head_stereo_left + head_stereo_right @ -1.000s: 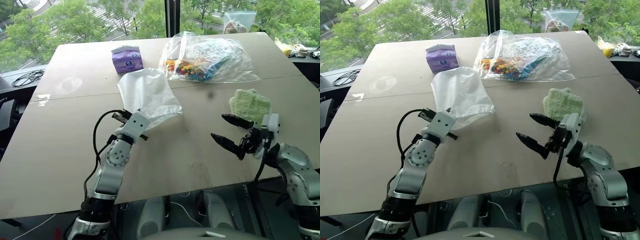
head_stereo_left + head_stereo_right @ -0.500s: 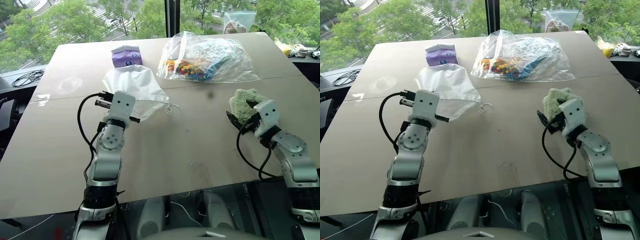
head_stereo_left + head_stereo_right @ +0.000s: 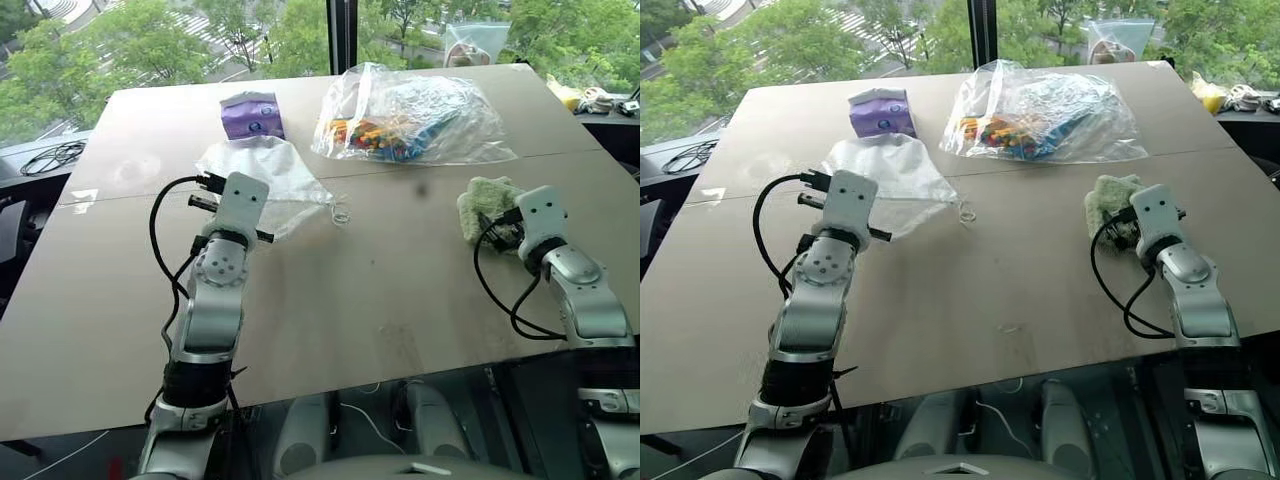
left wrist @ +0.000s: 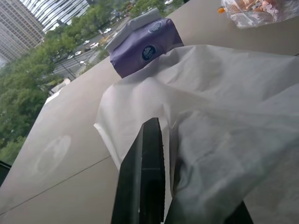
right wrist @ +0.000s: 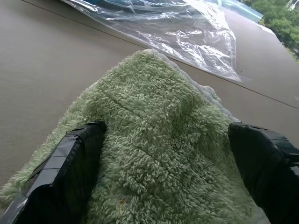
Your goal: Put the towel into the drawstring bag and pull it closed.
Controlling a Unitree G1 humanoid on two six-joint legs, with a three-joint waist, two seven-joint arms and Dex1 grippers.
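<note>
Large beige table (image 3: 380, 300), seam running across it left to right. Small pale green fluffy terry towel (image 3: 487, 205) lies near the table's right edge, just on the robot's side of the seam. Right gripper (image 5: 154, 172) is level with it, jaws spread wide, one black finger (image 5: 70, 158) on each flank of the towel; the fingers touch the pile on both sides, but the towel lies flat on the table, not lifted.

White translucent thin-fabric drawstring bag (image 3: 265, 180) sits left of centre, across the seam, crumpled and partly raised. Its white cord (image 3: 340, 212) loops out on the tabletop at the bag's right corner. Left gripper (image 4: 187, 186) is at the bag's near edge. In the left wrist view a fold of bag fabric sits between the two black fingers (image 4: 145, 182), which stand a little apart; cannot tell whether they actually pinch it.

Purple tissue pack (image 3: 251, 114) stands just beyond the bag, toward the far left part of the table, close to the bag's far edge. Large clear plastic bag of colourful items (image 3: 415, 118) lies at far centre-right, well apart from the towel. Black cable coil (image 3: 50, 155) lies off the table's left edge.
</note>
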